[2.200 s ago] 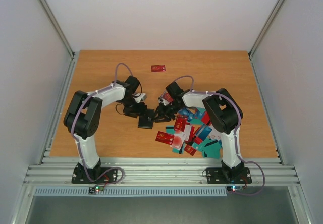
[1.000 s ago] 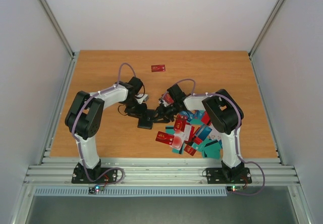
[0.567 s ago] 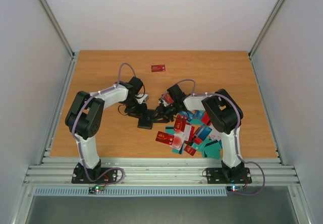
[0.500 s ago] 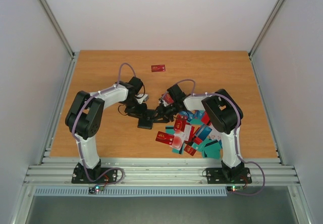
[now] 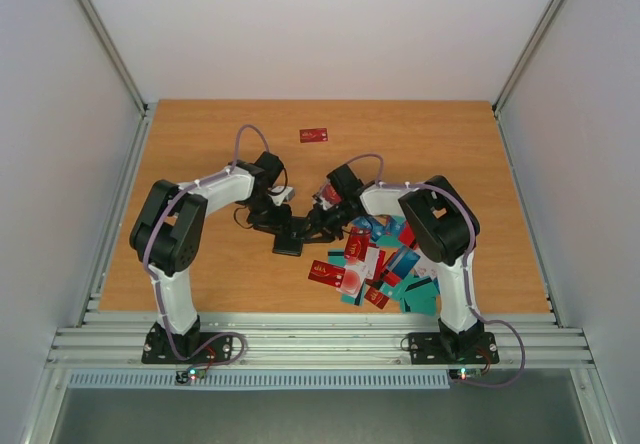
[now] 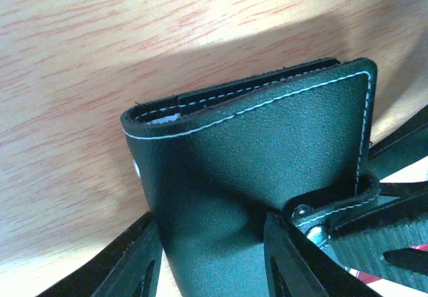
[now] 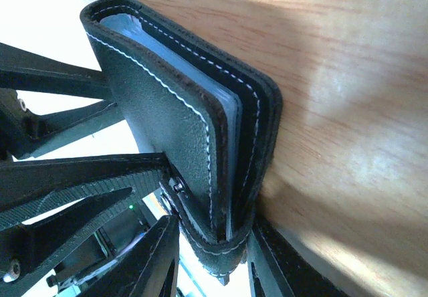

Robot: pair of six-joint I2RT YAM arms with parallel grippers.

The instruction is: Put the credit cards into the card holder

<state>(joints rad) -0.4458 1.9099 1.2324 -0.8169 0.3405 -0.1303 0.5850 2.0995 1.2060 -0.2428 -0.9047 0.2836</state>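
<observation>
as left pincer [image 6: 210, 251] clamps card holder [image 6: 267, 143] part-open, right pincer [image 7: 211, 257] likewise

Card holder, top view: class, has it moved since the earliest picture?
No, not noticeably: the card holder sits where it was, just left of the card pile.

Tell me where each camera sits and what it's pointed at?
Top external: above and behind, looking down on the table, left arm, right arm, credit cards.
Left wrist: on the left arm, close on the card holder between its own jaws.
Right wrist: on the right arm, facing the card holder's edge, own jaws below.
Shared: both wrist views show that one card holder.
</observation>
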